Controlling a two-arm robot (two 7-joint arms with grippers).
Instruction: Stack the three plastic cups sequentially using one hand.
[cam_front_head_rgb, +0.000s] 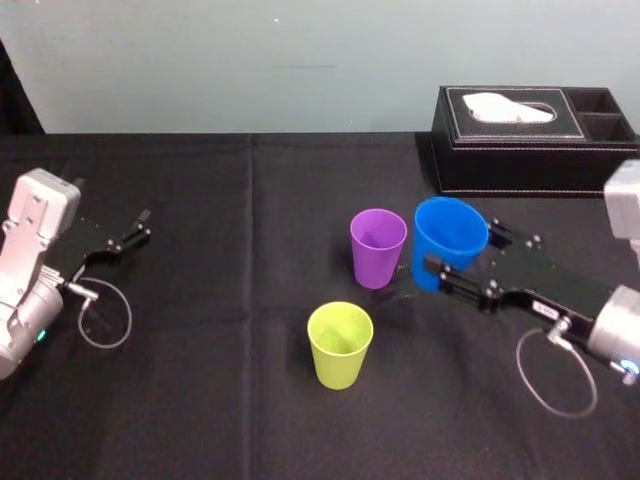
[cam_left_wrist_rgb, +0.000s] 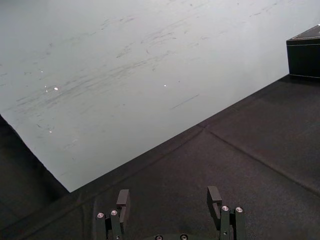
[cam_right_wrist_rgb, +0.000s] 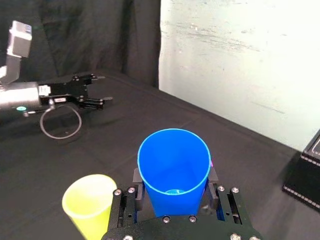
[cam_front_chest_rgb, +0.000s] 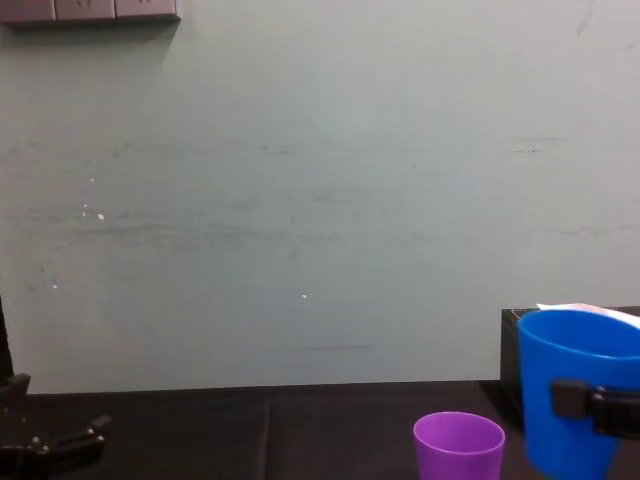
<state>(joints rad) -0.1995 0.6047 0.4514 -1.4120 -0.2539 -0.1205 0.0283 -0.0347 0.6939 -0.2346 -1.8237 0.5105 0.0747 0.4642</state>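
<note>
The right gripper (cam_front_head_rgb: 462, 252) is holding the blue cup (cam_front_head_rgb: 450, 235) mouth-up, its slim black fingers closed against opposite sides of the wall at about mid-height. The cup is sitting just beside the purple cup (cam_front_head_rgb: 378, 247), on its right. In the chest view the blue rim is standing well above the purple rim, so the blue cup is probably hanging clear of the black tablecloth (cam_front_head_rgb: 200, 400). The yellow-green cup (cam_front_head_rgb: 340, 345) is standing upright on its own, nearer the robot and apart from the other two. The left gripper (cam_front_head_rgb: 140, 228) is resting parked at the far left, fingers spread and holding nothing. The black tissue box (cam_front_head_rgb: 530, 150) is sitting behind the cups. These tumblers are looking light, smooth and thin-walled, so they are likely slippery and apt to flex. A moderate squeeze on the side wall below the rim seems best, and their taper should be letting one nest into another.
</note>
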